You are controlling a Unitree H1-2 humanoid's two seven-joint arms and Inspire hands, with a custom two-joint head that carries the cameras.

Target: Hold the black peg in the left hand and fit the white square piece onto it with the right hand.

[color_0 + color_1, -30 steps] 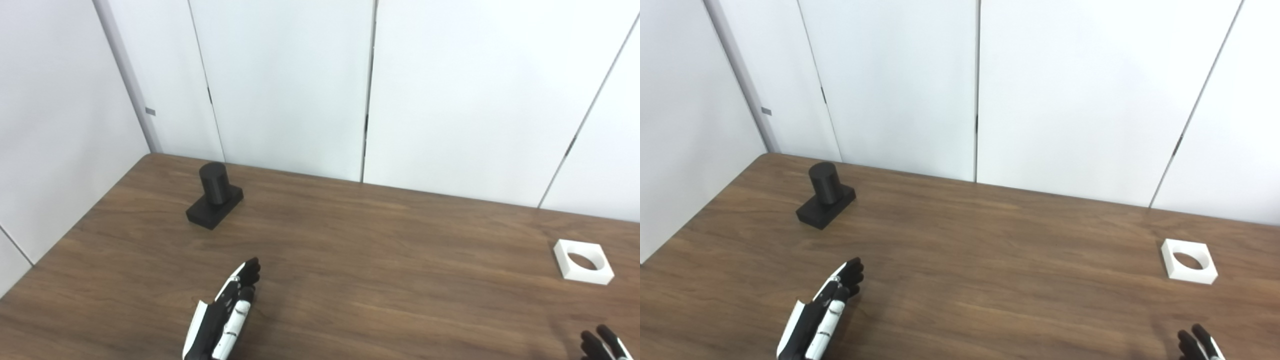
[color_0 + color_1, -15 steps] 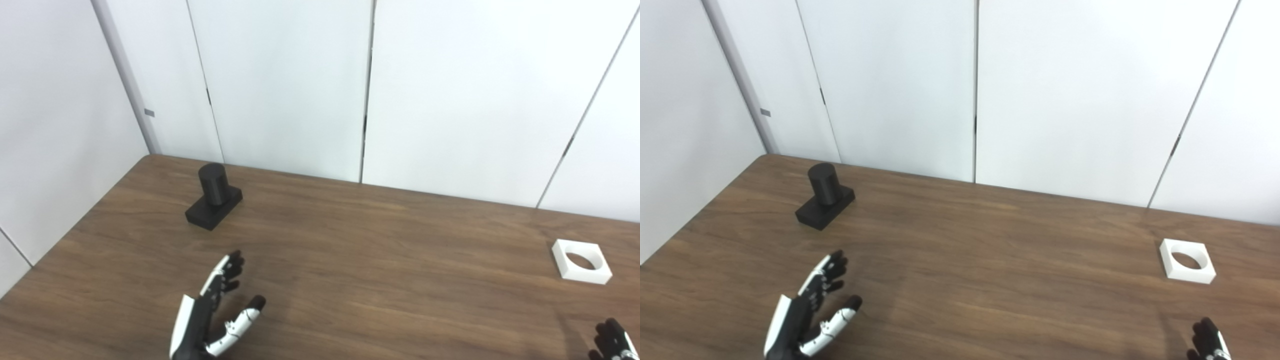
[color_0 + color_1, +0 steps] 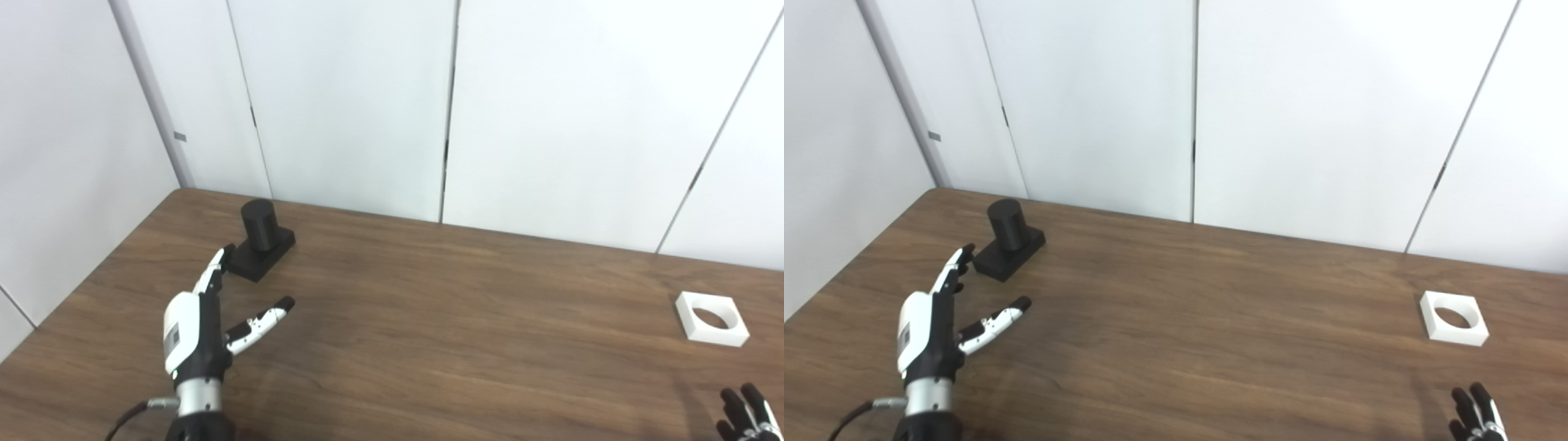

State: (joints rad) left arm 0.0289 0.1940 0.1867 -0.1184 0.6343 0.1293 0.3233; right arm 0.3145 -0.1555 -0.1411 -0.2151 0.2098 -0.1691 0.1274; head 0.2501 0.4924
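Left eye view: the black peg (image 3: 262, 239), an upright round post on a flat rectangular base, is seen standing near the far left corner of the wooden surface (image 3: 429, 318). The left robot hand (image 3: 208, 312) is held released beside it, fingers and thumb spread, fingertips close to the base, with no contact visible. The peg is judged rigid, probably light, its smooth sides perhaps slippery; the post or the base edges are judged the best places for a hold.

Right eye view: the white square piece (image 3: 1453, 317), with a round hole through its middle, is shown lying flat near the right edge, well apart from the peg. Only the fingertips of the right robot hand (image 3: 1476, 416) are caught at the bottom edge; nothing is held, and the fingers seen are apart. The piece is judged stiff and light, best taken by its outer edges so that the hole is left clear.
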